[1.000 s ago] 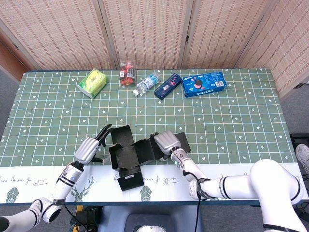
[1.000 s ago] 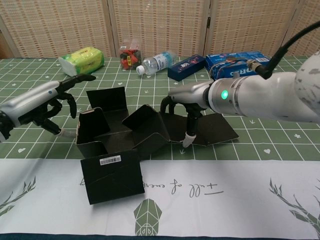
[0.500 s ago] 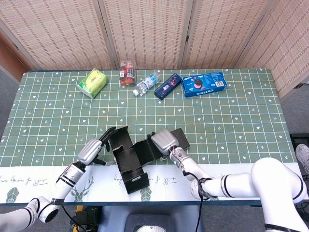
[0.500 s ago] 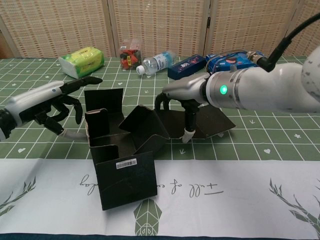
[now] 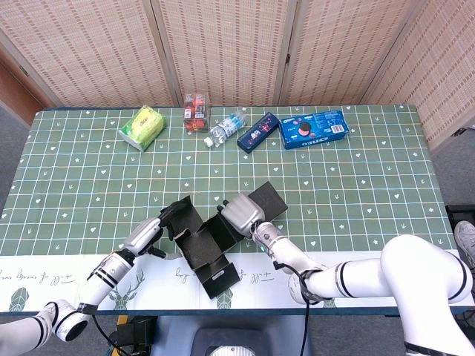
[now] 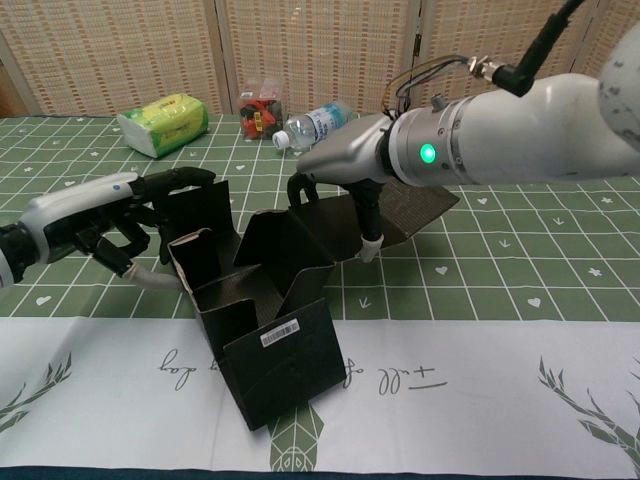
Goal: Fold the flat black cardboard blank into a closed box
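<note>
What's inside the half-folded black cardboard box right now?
The half-folded black cardboard box shows only its own black inner walls and flaps; no loose object is visible. Its floor is in view between the raised walls and flaps, and the right hand covers the right-hand flap.

The cardboard blank (image 5: pixel 211 237) sits at the table's (image 5: pixel 356 185) 6 o'clock edge, the left hand (image 5: pixel 148 233) touching it at 9 o'clock, the right hand (image 5: pixel 241 211) at 1 o'clock. Along 12 o'clock lie tissue pack (image 5: pixel 142 126), snack box (image 5: pixel 195 110), water bottle (image 5: pixel 225 127), Oreo package (image 5: pixel 315 128).
</note>
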Tool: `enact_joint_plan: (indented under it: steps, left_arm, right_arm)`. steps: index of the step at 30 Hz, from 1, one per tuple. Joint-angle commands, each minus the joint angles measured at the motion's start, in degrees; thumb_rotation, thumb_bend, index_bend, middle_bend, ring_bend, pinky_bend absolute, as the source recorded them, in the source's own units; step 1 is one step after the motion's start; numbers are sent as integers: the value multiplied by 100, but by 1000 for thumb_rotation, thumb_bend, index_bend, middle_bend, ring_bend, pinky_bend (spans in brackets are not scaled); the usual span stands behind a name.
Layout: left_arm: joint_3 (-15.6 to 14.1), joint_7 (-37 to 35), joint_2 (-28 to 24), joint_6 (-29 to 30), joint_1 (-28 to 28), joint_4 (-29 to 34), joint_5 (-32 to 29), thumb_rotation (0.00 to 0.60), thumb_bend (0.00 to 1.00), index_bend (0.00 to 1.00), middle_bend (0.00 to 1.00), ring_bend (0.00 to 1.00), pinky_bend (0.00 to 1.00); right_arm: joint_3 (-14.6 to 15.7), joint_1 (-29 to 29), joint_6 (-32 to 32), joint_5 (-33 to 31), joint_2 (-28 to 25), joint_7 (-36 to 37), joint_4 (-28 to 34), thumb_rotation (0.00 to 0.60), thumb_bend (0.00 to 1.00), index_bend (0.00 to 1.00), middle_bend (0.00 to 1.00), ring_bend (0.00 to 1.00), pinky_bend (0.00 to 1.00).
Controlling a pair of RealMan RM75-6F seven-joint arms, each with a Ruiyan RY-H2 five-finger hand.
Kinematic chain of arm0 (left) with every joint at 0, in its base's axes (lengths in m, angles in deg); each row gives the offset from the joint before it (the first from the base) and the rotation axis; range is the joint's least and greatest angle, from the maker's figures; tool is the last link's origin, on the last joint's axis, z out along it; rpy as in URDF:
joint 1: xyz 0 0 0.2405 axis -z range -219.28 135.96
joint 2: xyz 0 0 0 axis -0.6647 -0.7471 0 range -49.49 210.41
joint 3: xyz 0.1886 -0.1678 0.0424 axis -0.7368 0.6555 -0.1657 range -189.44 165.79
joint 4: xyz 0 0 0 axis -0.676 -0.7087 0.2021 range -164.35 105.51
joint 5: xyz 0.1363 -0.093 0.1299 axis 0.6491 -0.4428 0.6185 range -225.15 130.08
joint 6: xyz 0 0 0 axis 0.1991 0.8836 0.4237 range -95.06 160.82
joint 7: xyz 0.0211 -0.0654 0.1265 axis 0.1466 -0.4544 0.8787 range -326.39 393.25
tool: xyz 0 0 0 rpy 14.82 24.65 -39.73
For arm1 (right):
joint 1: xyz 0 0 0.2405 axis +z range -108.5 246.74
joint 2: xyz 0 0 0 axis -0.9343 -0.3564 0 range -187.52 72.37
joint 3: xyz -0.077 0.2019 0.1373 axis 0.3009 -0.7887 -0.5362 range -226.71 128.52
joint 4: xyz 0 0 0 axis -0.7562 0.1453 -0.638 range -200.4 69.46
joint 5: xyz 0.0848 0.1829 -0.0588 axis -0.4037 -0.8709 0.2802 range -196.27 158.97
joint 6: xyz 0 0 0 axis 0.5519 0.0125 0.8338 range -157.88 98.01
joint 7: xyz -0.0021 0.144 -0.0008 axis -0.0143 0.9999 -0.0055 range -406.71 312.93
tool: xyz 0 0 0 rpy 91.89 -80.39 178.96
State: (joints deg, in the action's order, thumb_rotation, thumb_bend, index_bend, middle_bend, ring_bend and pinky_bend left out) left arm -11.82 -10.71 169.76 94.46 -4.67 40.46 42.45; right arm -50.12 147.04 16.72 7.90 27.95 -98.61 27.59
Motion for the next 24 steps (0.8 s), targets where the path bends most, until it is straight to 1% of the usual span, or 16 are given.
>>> enact_joint_plan:
  steps: [1, 5, 12, 17, 24]
  left_arm:
    - [-18, -174, 0, -22, 19, 29, 21, 600, 113, 19, 0, 558, 903]
    - [-39, -430, 27, 21, 15, 40, 65, 600, 112, 57, 0, 578, 905]
    - [-76, -791, 19, -76, 50, 85, 63, 600, 112, 90, 2, 601, 907]
    - [-159, -937, -31, -223, 108, 119, 105, 600, 113, 121, 45, 626, 910]
    - [-202, -1105, -8, -350, 189, 116, 135, 600, 113, 122, 46, 627, 911]
  right_arm:
    - [108, 164, 99, -47, -45, -244, 92, 600, 325, 344, 376, 834, 1000]
    - [188, 305, 155, -136, -45, -422, 165, 600, 325, 348, 377, 835, 1000]
    - [308, 363, 176, -122, -16, -451, 159, 600, 327, 351, 379, 837, 1000]
    - [351, 373, 180, -43, -11, -417, 152, 600, 327, 351, 379, 837, 1000]
    - [424, 439, 173, 105, -5, -472, 161, 600, 327, 356, 385, 838, 1000]
